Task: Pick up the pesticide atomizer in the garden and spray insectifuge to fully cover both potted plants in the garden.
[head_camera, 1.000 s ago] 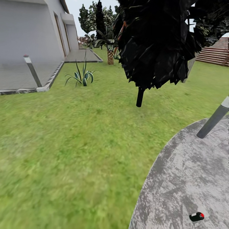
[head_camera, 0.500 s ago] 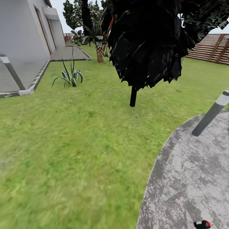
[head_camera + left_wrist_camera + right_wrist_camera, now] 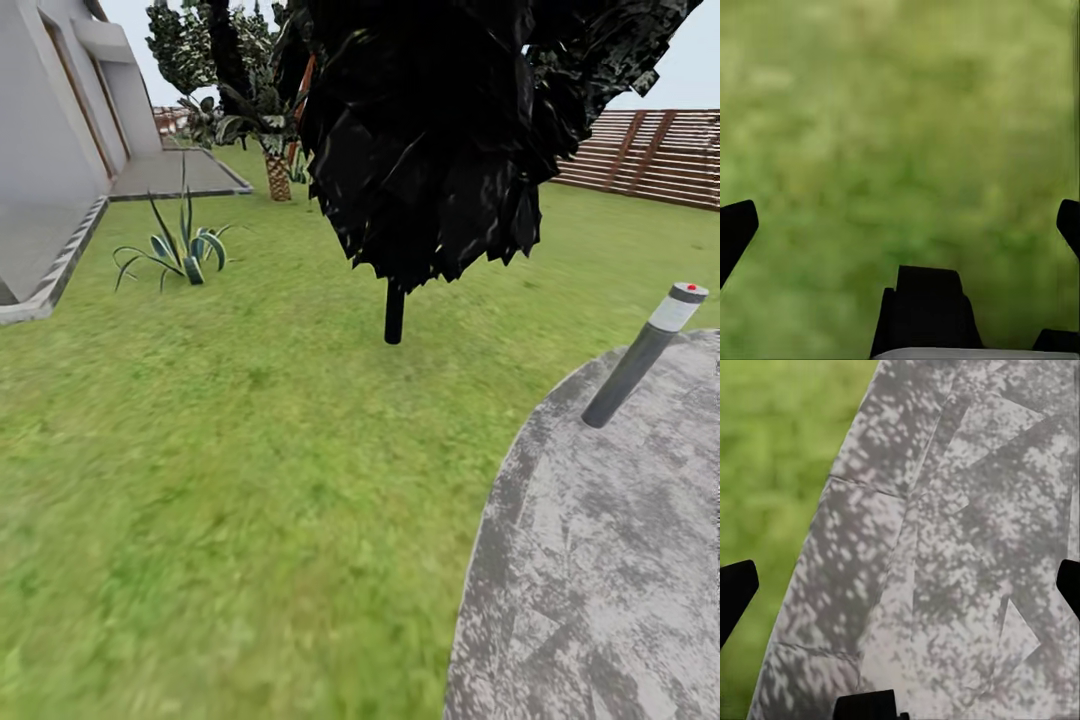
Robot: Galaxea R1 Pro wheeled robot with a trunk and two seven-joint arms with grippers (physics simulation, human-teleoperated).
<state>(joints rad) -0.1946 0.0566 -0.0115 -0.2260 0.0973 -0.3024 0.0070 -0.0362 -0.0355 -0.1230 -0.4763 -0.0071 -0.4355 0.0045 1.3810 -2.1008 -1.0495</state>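
The pesticide atomizer and both potted plants are out of view. In the head view the garden's green lawn [image 3: 230,450] spreads ahead, and the mottled grey paved patio [image 3: 610,560] curves in at the lower right. My left gripper [image 3: 900,229] hangs open over bare grass [image 3: 900,112], its dark fingertips [image 3: 735,229] far apart with nothing between them. My right gripper [image 3: 900,589] is open too, above the patio edge [image 3: 967,547] where the paving meets the grass.
A grey bollard lamp post [image 3: 643,355] leans at the patio's far edge. A big dark leafy bush [image 3: 440,130] on a thin trunk stands ahead. A spiky striped plant [image 3: 180,250], a palm [image 3: 277,170], the house wall [image 3: 40,130] and a slatted fence [image 3: 650,155] lie beyond.
The camera has swung to the right, so the house, bush and plant slid left. A small black, red-tipped object at the patio's near edge dropped out of the picture.
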